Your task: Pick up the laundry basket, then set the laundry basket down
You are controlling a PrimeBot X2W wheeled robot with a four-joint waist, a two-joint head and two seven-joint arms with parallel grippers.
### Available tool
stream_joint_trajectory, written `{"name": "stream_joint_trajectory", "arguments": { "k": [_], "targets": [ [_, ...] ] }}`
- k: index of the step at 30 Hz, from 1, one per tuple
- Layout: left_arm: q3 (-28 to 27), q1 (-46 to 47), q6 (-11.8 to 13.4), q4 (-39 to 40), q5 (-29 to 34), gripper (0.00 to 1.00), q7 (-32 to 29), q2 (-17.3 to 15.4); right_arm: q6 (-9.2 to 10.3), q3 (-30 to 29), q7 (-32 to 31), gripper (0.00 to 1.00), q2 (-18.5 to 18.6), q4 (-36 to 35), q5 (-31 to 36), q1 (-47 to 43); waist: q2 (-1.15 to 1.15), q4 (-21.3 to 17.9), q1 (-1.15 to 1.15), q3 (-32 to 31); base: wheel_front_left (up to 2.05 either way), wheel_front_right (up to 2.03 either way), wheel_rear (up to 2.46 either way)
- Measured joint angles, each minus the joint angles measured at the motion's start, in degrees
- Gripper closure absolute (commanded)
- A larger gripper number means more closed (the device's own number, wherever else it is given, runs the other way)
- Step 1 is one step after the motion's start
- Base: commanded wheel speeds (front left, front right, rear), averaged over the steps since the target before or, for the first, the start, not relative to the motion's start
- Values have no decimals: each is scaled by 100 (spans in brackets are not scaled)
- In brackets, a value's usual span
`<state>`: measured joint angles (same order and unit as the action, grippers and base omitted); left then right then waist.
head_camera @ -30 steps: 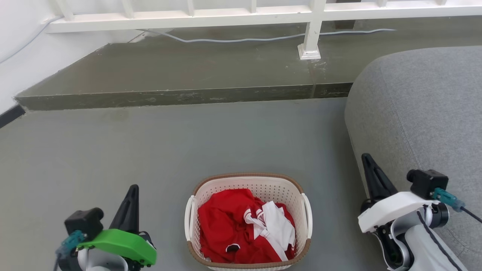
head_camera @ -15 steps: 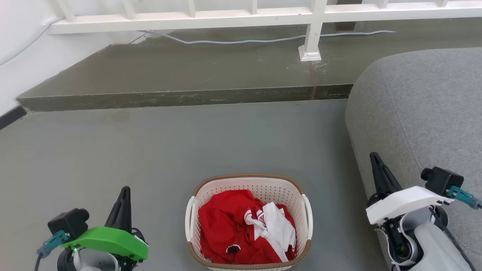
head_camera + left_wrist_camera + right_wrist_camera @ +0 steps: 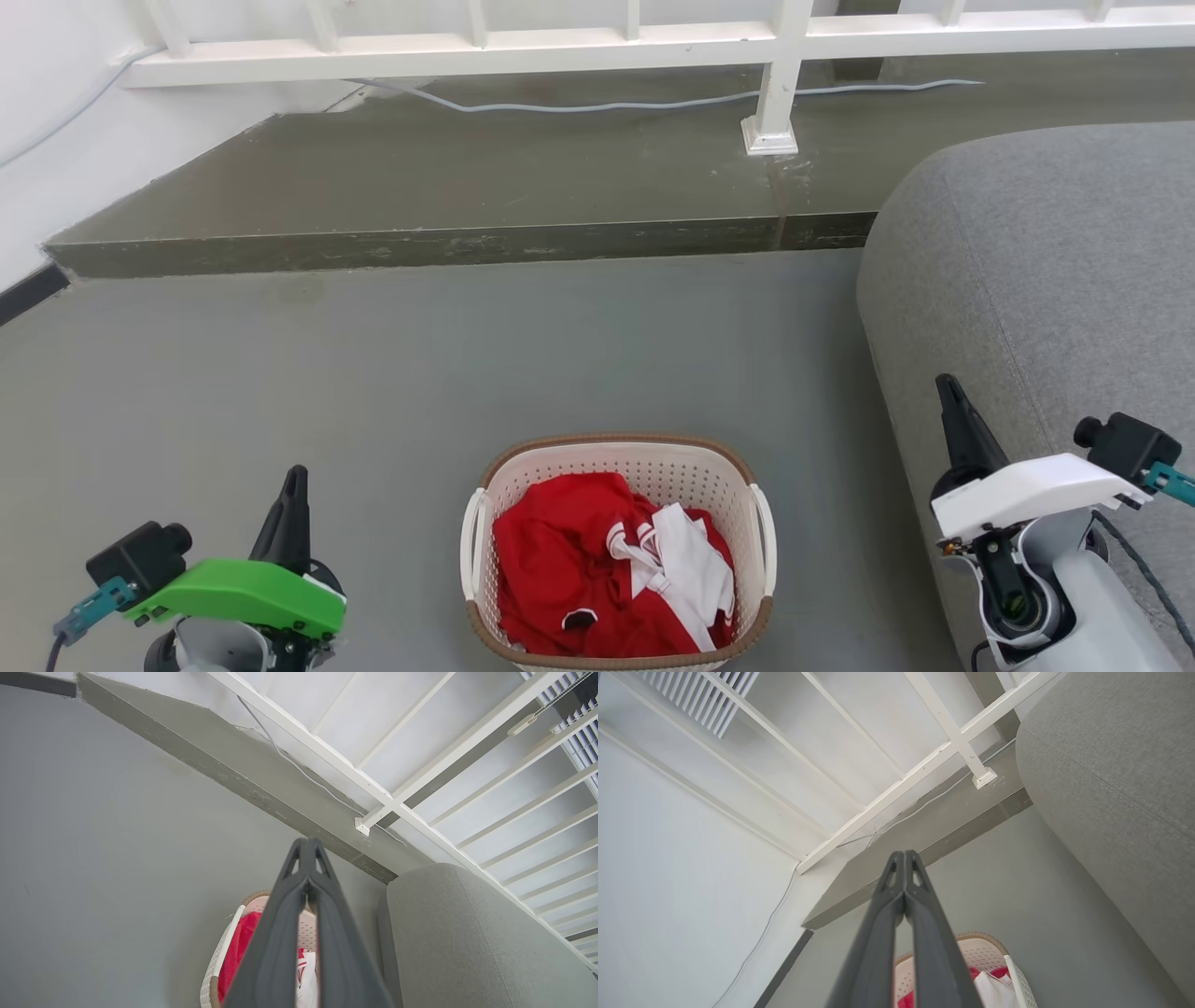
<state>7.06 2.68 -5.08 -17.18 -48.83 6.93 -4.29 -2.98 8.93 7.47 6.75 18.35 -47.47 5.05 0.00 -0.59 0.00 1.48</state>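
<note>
The laundry basket (image 3: 618,464) stands on the grey floor at the bottom centre of the head view, cream-white and perforated with a brown rim and white loop handles, holding red and white clothes. The left wrist view shows its left side (image 3: 216,963); the right wrist view shows its rim (image 3: 980,947). My left gripper (image 3: 296,478) is shut and empty, well to the left of the basket. On the other side, my right gripper (image 3: 947,385) is shut and empty, in front of the sofa. In each wrist view the fingertips meet: left gripper (image 3: 307,845), right gripper (image 3: 904,857).
A grey sofa (image 3: 1055,271) fills the right side, close behind my right arm. A raised step (image 3: 448,245) crosses the floor beyond the basket, with a white railing (image 3: 597,42) and a cable (image 3: 597,101) on it. A white wall (image 3: 56,159) stands at the left.
Both grippers have moved outward from the basket, the left one further left, the right one further right. The basket has not moved; the head view shifted slightly.
</note>
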Motion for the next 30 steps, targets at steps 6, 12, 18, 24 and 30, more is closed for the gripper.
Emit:
{"name": "stream_joint_trajectory", "arguments": {
  "k": [6, 12, 18, 24, 30],
  "targets": [
    [-115, 2, -2, 3, -365, 100, -124, 18, -3, -140, -115, 100, -42, -11, -379, 0, 0, 5, 0, -11, 0, 0, 0],
    [-203, 3, -47, 8, -726, 100, -247, 35, -55, -281, -219, 100, -82, -25, -765, 0, 0, 10, 0, -23, 0, 0, 0],
    [-313, 6, -52, 12, -1091, 100, -352, 45, -64, -421, -348, 100, -123, -38, -1143, 0, 0, 16, 0, -34, 0, 0, 0],
    [-402, 10, -53, 19, -1452, 100, -469, 80, -120, -557, -459, 100, -144, -45, -1524, 0, 0, 20, 0, -45, 0, 0, 0],
    [-509, 21, -71, 38, -1814, 100, -595, 101, -156, -699, -584, 100, -178, -63, -1900, 0, 0, 26, 0, -57, 0, 0, 0]
  ]
}}
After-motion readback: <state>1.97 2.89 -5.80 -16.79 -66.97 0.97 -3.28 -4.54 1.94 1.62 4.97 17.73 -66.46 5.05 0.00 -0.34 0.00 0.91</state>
